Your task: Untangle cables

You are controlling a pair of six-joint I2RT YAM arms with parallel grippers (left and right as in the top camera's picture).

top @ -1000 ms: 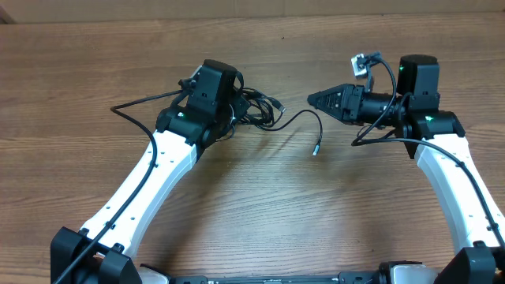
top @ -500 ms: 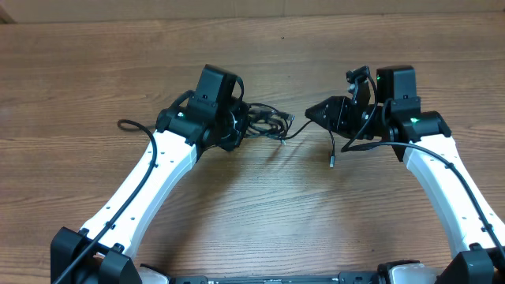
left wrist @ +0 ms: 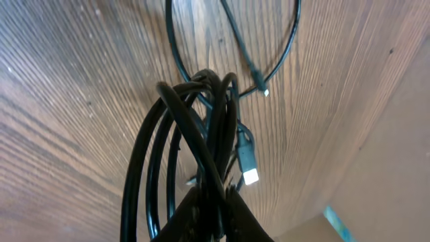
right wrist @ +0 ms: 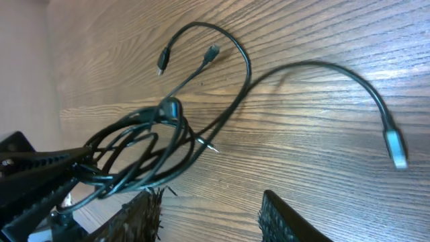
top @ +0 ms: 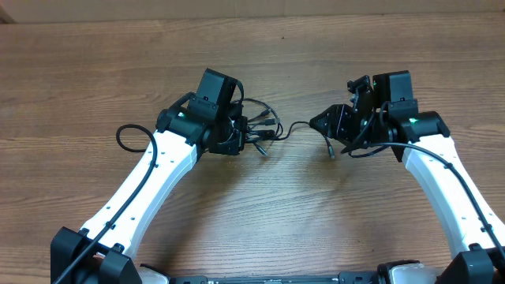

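The bench [top: 260,225] lies bare on every side, its far edge well beyond both arms. The cables [top: 256,126] form a black looped tangle at mid-bench, pinched in the closed left pincer [left wrist: 211,208]. One loose strand trails just beside the open, empty right pincer [right wrist: 211,215].
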